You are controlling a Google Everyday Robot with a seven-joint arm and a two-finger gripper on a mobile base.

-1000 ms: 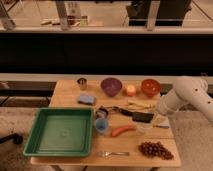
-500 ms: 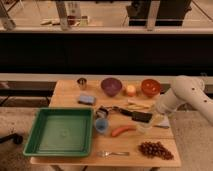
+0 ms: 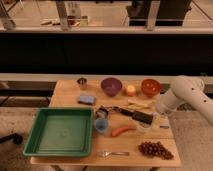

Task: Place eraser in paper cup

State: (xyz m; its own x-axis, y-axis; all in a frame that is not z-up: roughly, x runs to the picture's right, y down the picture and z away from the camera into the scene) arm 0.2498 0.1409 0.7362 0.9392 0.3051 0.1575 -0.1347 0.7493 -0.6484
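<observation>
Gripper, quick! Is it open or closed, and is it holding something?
Gripper: low over the paper cup, right beside the eraser; whether it is open or closed, or grips anything, cannot be told.

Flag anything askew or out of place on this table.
The eraser lies flat across the paper cup's rim, bridging it rather than inside. The pincer is just right of it. Nothing looks spilled or damaged.
</observation>
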